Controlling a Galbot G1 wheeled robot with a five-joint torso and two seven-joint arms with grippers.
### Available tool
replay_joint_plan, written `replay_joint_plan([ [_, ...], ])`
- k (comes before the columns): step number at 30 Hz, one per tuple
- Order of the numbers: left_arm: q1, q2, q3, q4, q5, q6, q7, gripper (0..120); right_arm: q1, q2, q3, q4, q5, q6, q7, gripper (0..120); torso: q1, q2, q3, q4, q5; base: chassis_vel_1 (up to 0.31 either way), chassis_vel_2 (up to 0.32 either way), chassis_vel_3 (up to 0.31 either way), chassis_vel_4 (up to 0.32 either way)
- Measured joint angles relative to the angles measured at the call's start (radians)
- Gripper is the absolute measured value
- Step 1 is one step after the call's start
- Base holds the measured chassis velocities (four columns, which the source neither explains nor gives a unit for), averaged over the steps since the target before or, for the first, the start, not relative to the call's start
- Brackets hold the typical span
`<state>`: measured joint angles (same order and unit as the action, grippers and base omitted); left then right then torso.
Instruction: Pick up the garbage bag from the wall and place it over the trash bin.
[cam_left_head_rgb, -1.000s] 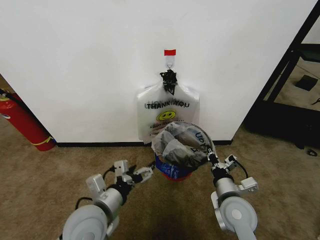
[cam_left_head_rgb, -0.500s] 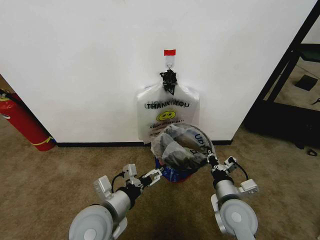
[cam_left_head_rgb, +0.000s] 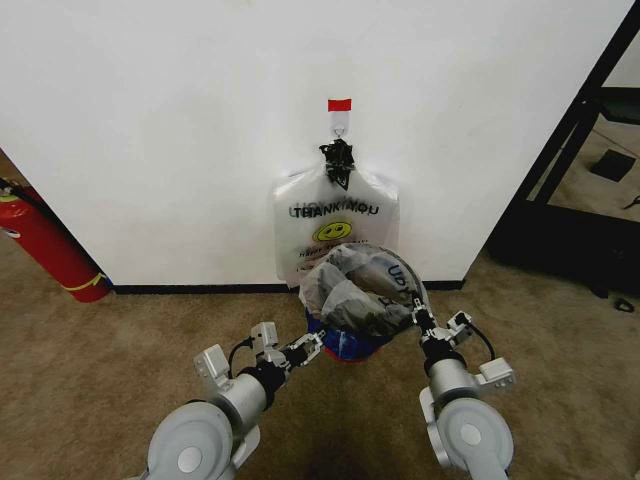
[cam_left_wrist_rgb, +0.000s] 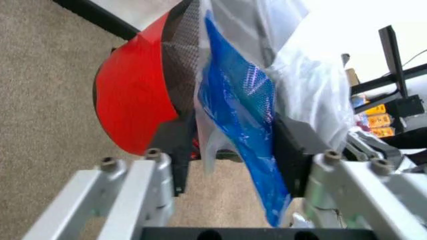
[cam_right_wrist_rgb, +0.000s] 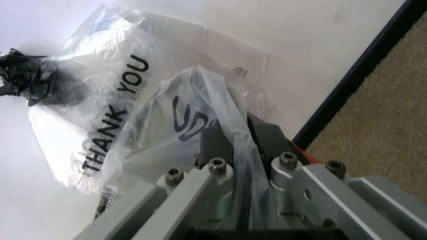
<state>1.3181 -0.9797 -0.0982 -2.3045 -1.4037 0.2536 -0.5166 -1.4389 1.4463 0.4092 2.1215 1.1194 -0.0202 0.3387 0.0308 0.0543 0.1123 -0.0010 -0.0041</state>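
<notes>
The garbage bag (cam_left_head_rgb: 358, 290) is sitting crumpled over the trash bin (cam_left_head_rgb: 345, 346), mouth facing up, w/ its blue-printed flap (cam_left_wrist_rgb: 243, 115) hanging down lengthwise btwn the spread fingers of the left gripper (cam_left_head_rgb: 312, 346). The right gripper (cam_left_head_rgb: 418, 322) is pinching the bag's rim on the opposite side.

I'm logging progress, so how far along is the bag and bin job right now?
Done: one garbage bag is off the wall and draped over the trash bin. In hand: the right claw is shut on its edge, and the left claw is open around the blue-printed part at the bin's side. Left: pulling that side down; the bag sits bunched on top.
</notes>
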Motion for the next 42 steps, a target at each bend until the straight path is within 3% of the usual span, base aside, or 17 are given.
replay_joint_plan([
  [10,-0.004,-0.011,-0.009,0.033,0.044,-0.007,0.011,0,0.000,0.019,0.010,-0.003,0.000,0.000,-0.001,1,0.000,0.000,0.000,0.0000,-0.0001,0.000,0.000,0.000,0.000],
  [19,0.027,-0.033,0.012,0.056,0.124,-0.008,0.038,0,-0.017,0.047,0.005,0.020,0.004,-0.004,0.006,1,0.000,0.000,0.000,0.0000,0.0000,0.000,0.000,0.000,0.000],
  [34,0.043,-0.119,0.068,0.225,0.334,-0.034,0.062,0,-0.047,0.054,-0.025,0.048,0.006,-0.014,0.018,1,0.000,0.000,0.000,0.0001,0.0000,0.000,0.000,0.000,0.000],
  [42,0.041,-0.156,0.075,0.248,0.361,-0.017,0.062,1,-0.050,0.055,-0.041,0.041,0.003,-0.018,0.021,1,0.000,0.000,0.000,0.0001,0.0000,0.000,0.000,0.000,0.000],
])
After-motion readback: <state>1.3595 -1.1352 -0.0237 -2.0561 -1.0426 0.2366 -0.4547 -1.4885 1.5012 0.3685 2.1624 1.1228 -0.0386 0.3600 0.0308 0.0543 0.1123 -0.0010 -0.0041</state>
